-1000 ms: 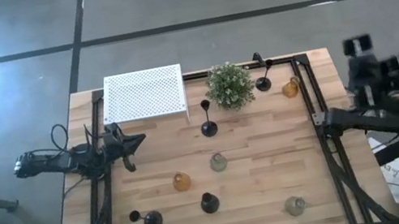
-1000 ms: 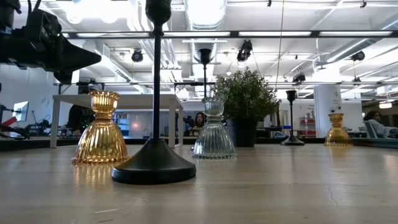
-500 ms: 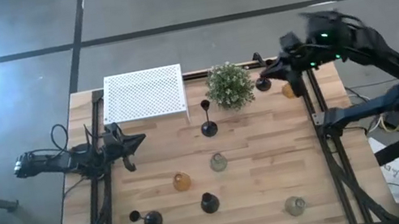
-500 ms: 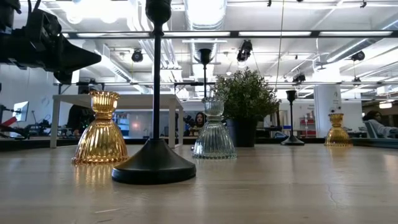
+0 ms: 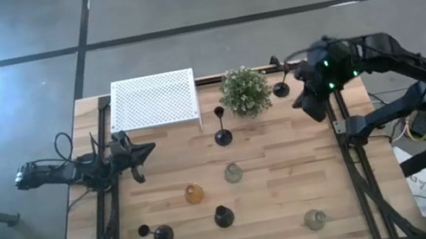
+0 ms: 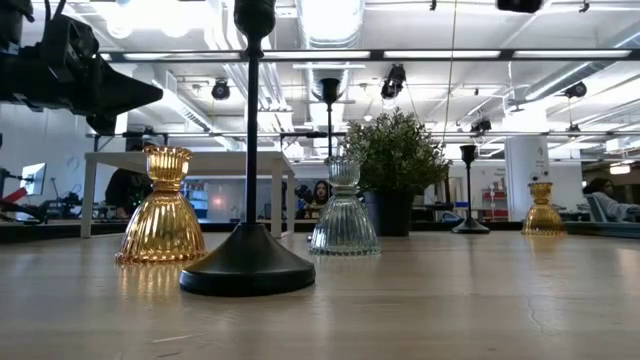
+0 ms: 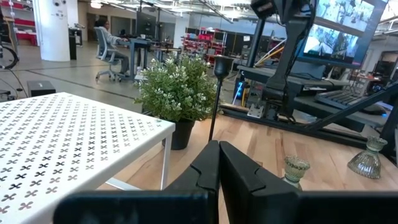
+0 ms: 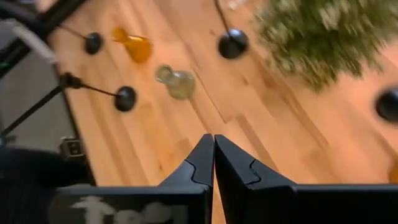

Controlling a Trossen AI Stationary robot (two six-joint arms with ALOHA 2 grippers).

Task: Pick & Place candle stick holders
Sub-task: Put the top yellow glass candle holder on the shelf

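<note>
The right gripper (image 8: 214, 149) has its fingers pressed together and holds nothing; in the high view it hangs over the far right part of the desk (image 5: 275, 170), beside the potted plant (image 5: 244, 90). The left gripper (image 7: 219, 163) is likewise closed and empty, waiting at the desk's left edge just in front of the white perforated box (image 5: 154, 102).

From above, the candle stick holders lie scattered. A tall black holder (image 5: 223, 136) stands between box and plant, and another black holder (image 5: 281, 88) sits at the far edge beside the right arm. Mid-desk are an amber glass holder (image 5: 194, 194) and a clear glass holder (image 5: 233, 172). Nearer the front are a black holder standing upright, a black holder (image 5: 224, 216) beside it, and a clear one (image 5: 315, 220) toward the front right.

The low view shows what the overhead one cannot: ribbed, bell-shaped glass, a broad black base with thin stem, and a far amber holder (image 6: 543, 210) at the right, which the arm covers from above.

The left wrist view shows the box top's cross-shaped perforations. The right wrist view is blurred. No readable writing shows anywhere.
</note>
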